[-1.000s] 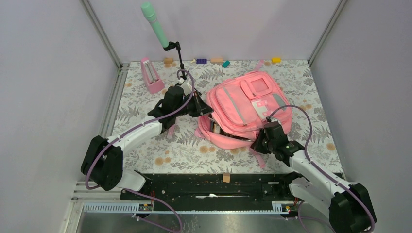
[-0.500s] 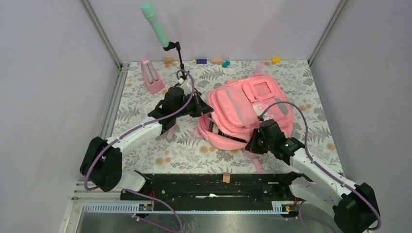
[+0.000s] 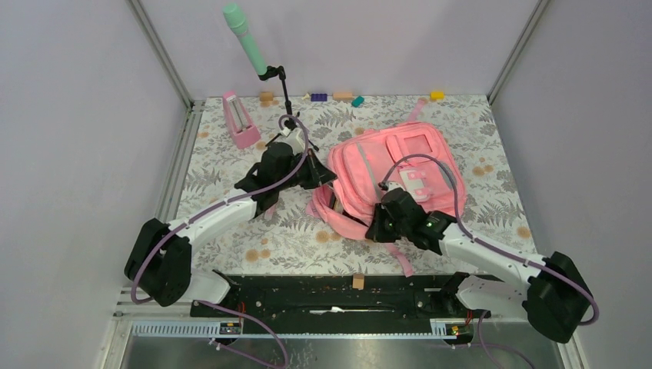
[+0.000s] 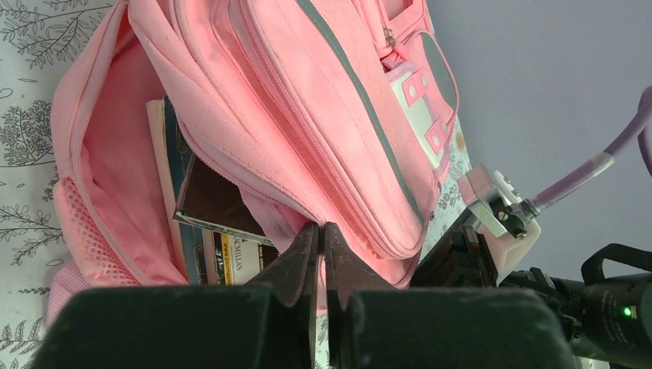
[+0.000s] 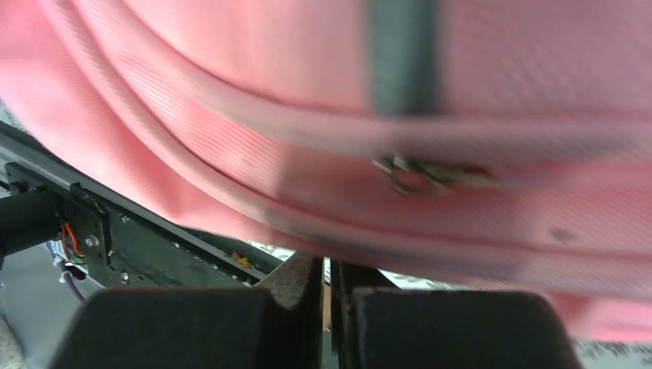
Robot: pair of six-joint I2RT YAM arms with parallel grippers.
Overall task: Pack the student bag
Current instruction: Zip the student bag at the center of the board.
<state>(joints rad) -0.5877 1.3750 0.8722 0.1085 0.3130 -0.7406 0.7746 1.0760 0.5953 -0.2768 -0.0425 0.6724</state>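
left tool (image 4: 321, 229), fully narrow, sits at the open mouth of the student bag (image 3: 361, 169); right tool (image 5: 328, 265), equally narrow, lies close by its near side.

student bag (image 5: 231, 115) blurred, book (image 4: 219, 211) partly hidden

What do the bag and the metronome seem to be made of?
The bag: soft woven fabric, matte pink; fine ribbed weave, seams and folds show close up. The metronome: probably hard plastic, smooth pink; straight edges, too small to be sure.
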